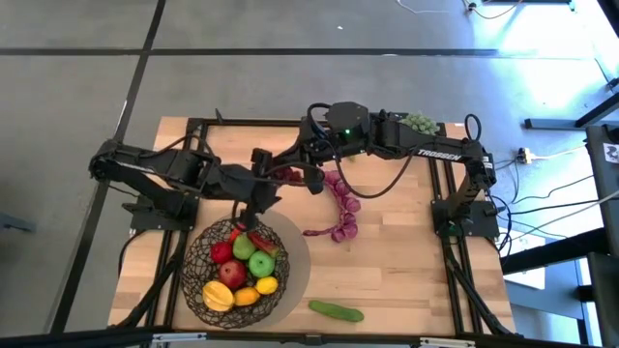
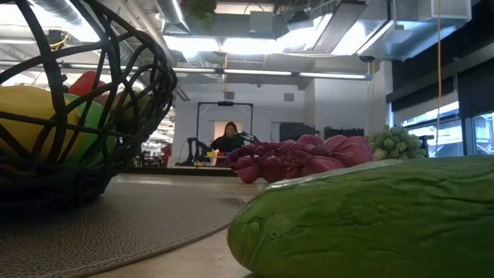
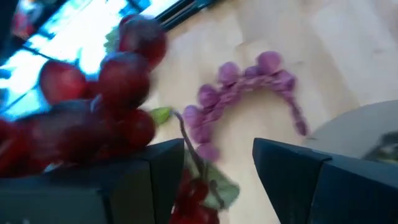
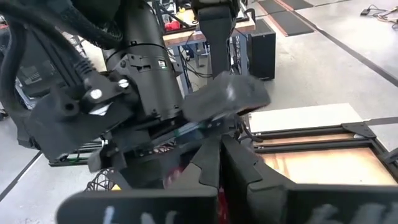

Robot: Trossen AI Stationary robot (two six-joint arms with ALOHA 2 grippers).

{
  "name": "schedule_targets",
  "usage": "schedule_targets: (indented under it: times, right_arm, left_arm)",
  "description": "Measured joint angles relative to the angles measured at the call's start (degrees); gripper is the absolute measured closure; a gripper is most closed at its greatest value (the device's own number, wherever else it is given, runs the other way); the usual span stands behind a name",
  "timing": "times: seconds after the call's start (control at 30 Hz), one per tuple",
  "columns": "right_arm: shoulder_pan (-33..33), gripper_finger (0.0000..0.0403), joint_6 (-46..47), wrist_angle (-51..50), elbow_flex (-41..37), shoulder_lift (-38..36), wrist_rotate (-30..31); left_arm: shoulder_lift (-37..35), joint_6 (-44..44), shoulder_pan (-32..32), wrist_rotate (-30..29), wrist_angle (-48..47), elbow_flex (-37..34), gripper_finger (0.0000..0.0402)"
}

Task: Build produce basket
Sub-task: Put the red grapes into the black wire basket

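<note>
The wire basket [image 1: 237,266] sits on a grey mat [image 1: 295,261] near the table's near edge, holding apples, a chili and yellow and orange fruit. A dark-red grape bunch [image 1: 288,175] hangs above the table beyond the basket. My right gripper [image 1: 302,174] is shut on it. My left gripper [image 1: 271,198] is open; in its wrist view its fingers stand either side of the bunch's stem [image 3: 186,146], and I cannot tell if they touch it. A string of purple onions lies on the wood. My right gripper [image 4: 217,146] holds the dark-red grape bunch, with a red sliver [image 4: 219,199] showing between its closed fingers. It comes roughly level from the table's right. The fingers hide which part they have. The bunch [image 3: 124,74] is lifted clear of the table.
A cucumber [image 1: 336,310] lies by the near edge, right of the mat. A green grape bunch [image 1: 418,122] rests at the far right of the table. Bare wood stretches right of the purple onions. A person [image 2: 230,137] sits far back in the room.
</note>
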Motion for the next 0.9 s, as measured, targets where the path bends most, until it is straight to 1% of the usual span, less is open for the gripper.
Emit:
schedule_targets:
  times: [0.07,0.13,0.33,0.57,0.63,0.77,0.9]
  right_arm:
    - [0.0,0.0403,-0.3,0.3,0.0,0.0,0.0]
    - [0.0,0.0403,-1.0,0.3,0.0,0.0,0.0]
    - [0.0,0.0403,-1.5,0.3,0.0,0.0,0.0]
    - [0.0,0.0403,-2.7,0.7,0.0,0.0,0.0]
    - [0.0,0.0403,-2.7,0.7,0.0,0.0,0.0]
    - [0.0,0.0403,-2.7,0.7,0.0,0.0,-0.1]
    - [0.0,0.0403,-2.7,0.7,0.0,0.0,-0.1]
  left_arm:
    - [0.0,0.0,0.0,-3.0,0.0,0.0,0.0214]
    - [0.0,-0.1,0.0,-4.4,0.0,0.0,0.0214]
    - [0.0,-1.5,0.8,-4.4,0.2,-0.1,0.0214]
    - [0.0,-1.4,2.6,-4.7,0.4,-3.8,0.0214]
    - [0.0,-1.3,2.7,-6.3,1.0,-4.9,0.0214]
    - [0.0,-1.0,2.5,-12.8,1.0,-5.7,0.0214]
    - [0.0,2.1,2.3,-13.4,1.1,-5.7,0.0214]
